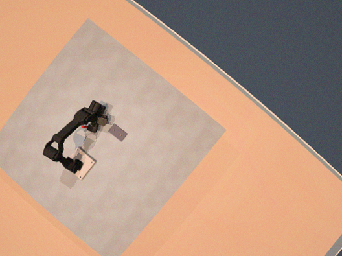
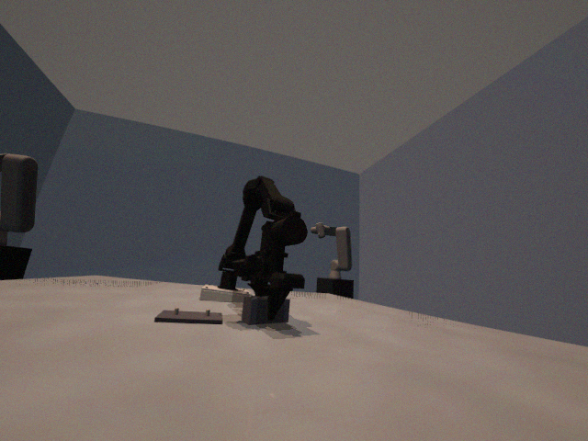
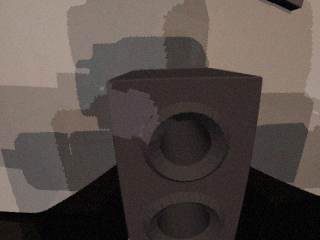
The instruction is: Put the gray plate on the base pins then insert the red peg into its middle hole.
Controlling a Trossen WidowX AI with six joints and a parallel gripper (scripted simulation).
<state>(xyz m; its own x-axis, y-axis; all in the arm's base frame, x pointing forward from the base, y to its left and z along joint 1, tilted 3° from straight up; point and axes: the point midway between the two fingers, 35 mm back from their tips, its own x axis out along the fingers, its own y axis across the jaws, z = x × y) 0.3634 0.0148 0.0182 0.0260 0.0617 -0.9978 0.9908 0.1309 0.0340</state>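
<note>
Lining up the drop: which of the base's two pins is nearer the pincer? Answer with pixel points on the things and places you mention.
The top view's left pin (image 1: 113,129) (image 2: 207,312), the exterior's right; its twin (image 1: 120,135) (image 2: 175,310) stands farther off.

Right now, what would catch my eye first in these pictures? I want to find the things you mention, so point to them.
Probably the black robot arm, bent over a pale mat, its gripper (image 2: 273,303) down around a gray block with round holes, the plate (image 2: 254,309) (image 3: 135,170). Beside it lies a flat dark base (image 1: 122,130) (image 2: 189,317) with two short pins. From above, a bit of red peg (image 1: 84,126) peeks out by the gripper.
</note>
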